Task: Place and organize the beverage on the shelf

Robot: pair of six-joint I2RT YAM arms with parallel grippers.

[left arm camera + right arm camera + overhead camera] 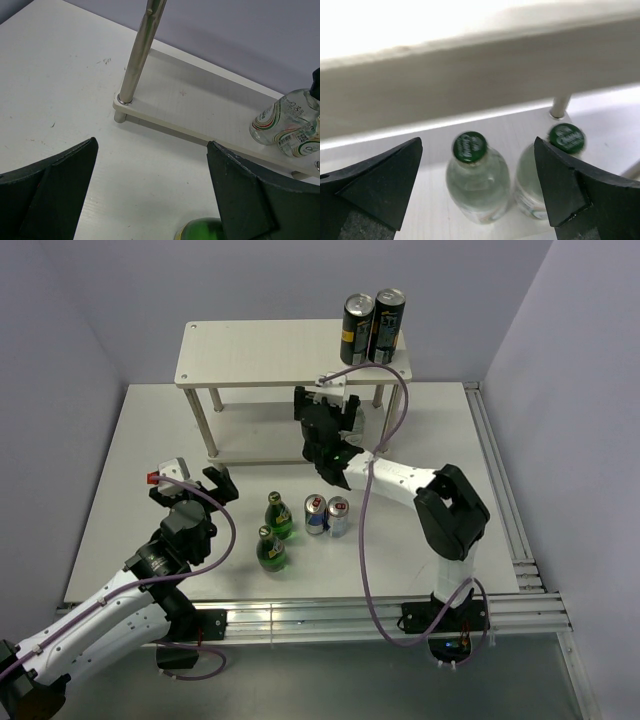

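The shelf [260, 350] stands at the back of the table. Two clear green-capped bottles [476, 177] [542, 172] stand on its lower board; the left wrist view shows them too [285, 120]. My right gripper [327, 405] [478, 142] is open at the lower tier, its jaws either side of the left clear bottle and apart from it. Two green glass bottles [278, 515] [270, 548] and two short cans [316, 514] [338, 516] stand on the table in front. My left gripper [192, 480] [152, 142] is open and empty, left of the green bottles; one green bottle top [200, 230] shows below it.
Two tall dark cans [357, 328] [386, 325] stand on the right end of the shelf's top board. A thin metal shelf leg [140, 55] rises at the lower board's left corner. Purple walls enclose the white table [150, 460].
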